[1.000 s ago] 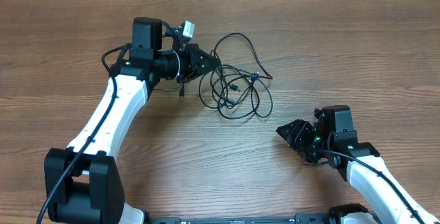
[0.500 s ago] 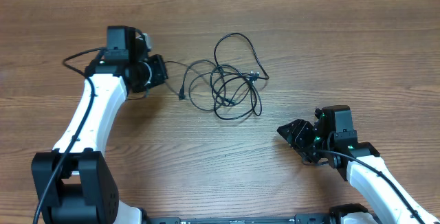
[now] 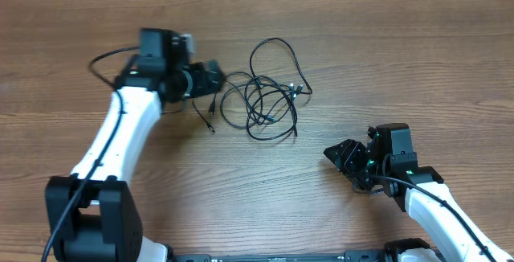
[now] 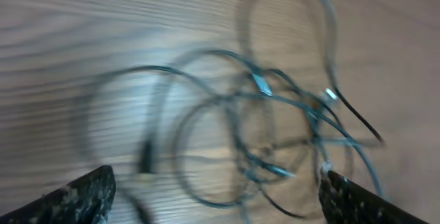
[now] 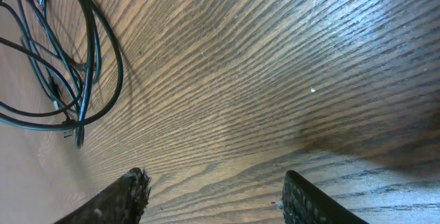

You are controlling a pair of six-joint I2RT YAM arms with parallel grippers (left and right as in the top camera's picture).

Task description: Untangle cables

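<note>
At table centre, slightly left of the midline, the cable tangle (image 3: 263,100) lies as one knot of overlapping black loops. One loop stands clear at the top and a loose plug end (image 3: 210,125) trails out at lower left.

Change over the last second: the left end effector (image 3: 215,77) goes from the tangle's left edge out to the left, then comes back in. It now sits just beside the leftmost loops. The bundle has shifted a little leftward and the plug end lies lower on the table (image 3: 385,45). The core crossings look no looser.

Left wrist view is motion-blurred. The fingers (image 4: 82,195) stand wide apart with nothing between them, cables ahead.

The right end effector (image 3: 339,156) has not moved. It is part open and empty, well apart from the tangle at lower right.

Judgement: the pull drew out one strand only, and separation is barely begun. A fresh grip is needed, probably with the right arm anchoring.
</note>
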